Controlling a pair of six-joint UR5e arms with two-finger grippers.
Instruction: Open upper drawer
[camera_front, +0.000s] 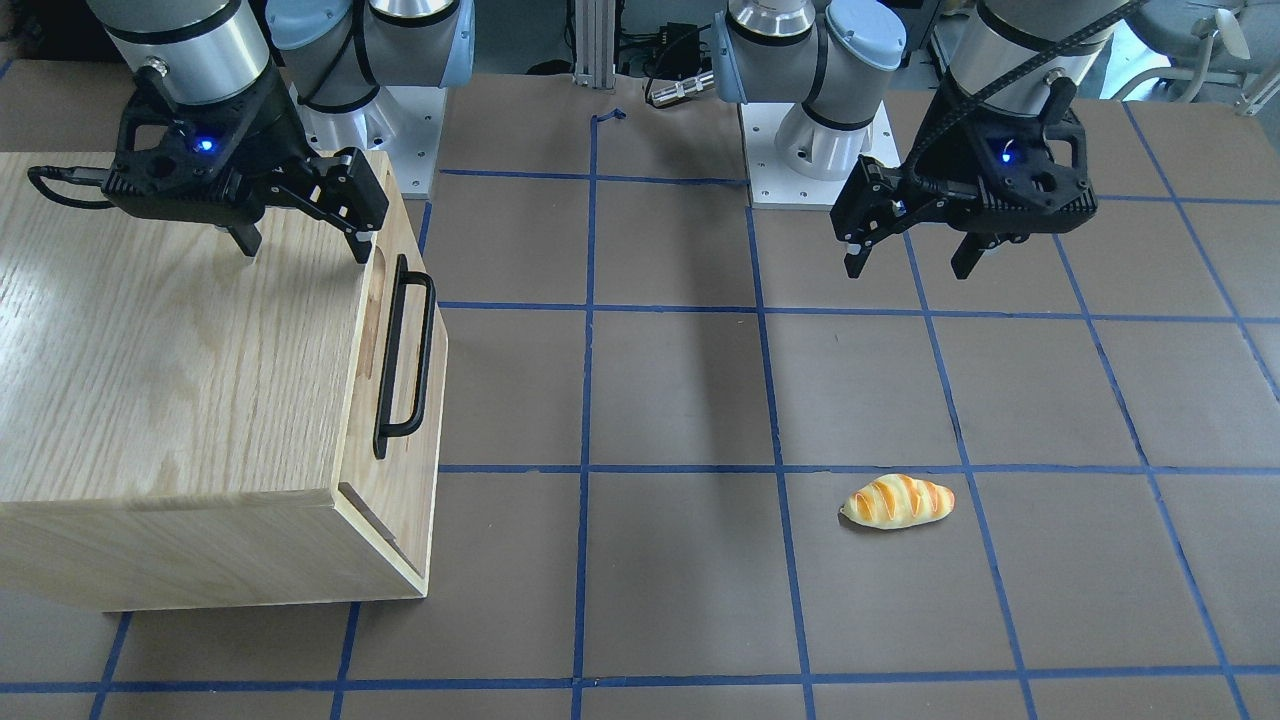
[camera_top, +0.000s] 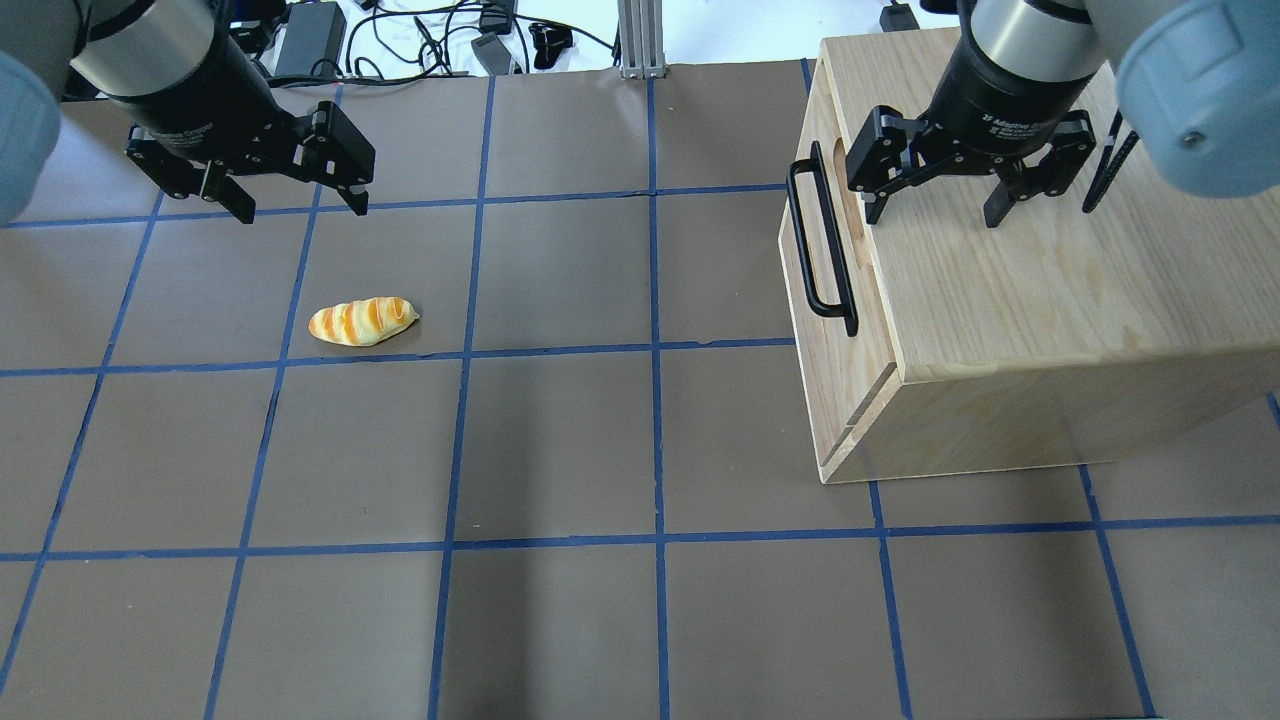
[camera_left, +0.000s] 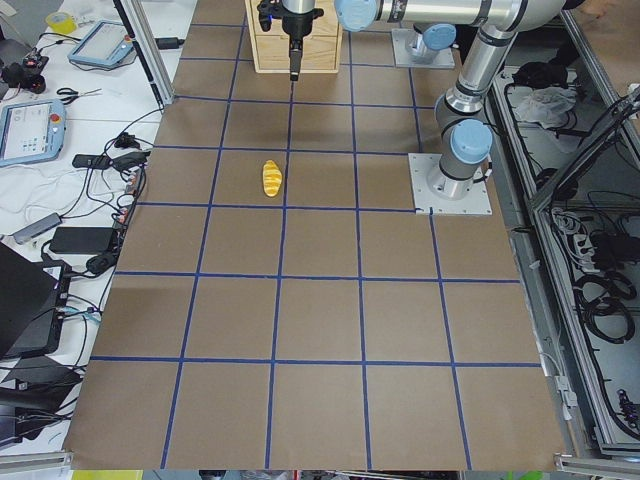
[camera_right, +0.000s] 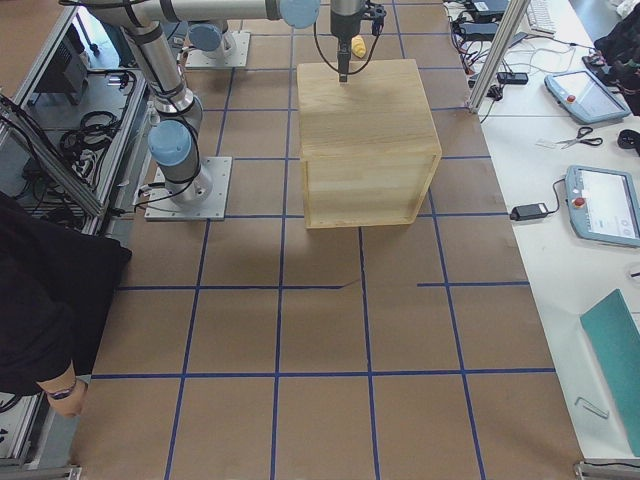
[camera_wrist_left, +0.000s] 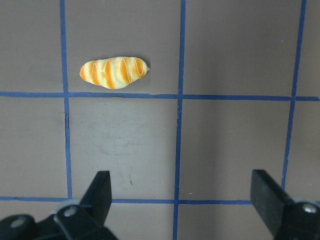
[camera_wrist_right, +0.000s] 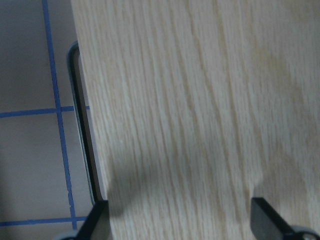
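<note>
The upper drawer (camera_top: 838, 345) is a light oak front panel with a long black bar handle (camera_top: 820, 242) and an oblong finger notch (camera_front: 372, 318). It sits closed against the big oak cabinet (camera_top: 1040, 290). My right gripper (camera_top: 932, 215) is open and empty. It hovers over the cabinet top just behind the front edge, apart from the handle (camera_front: 405, 355). It also shows in the front view (camera_front: 305, 250) and the right wrist view (camera_wrist_right: 182, 215), where the handle (camera_wrist_right: 80, 125) runs along the left. My left gripper (camera_top: 300, 210) is open and empty above the table.
A toy bread loaf (camera_top: 362, 321) lies on the brown mat with blue tape lines, and shows below my left gripper (camera_wrist_left: 182, 192) in the left wrist view (camera_wrist_left: 114, 72). Cables and tablets lie on side benches (camera_left: 60, 110). An operator's arm (camera_right: 45, 310) shows at the edge.
</note>
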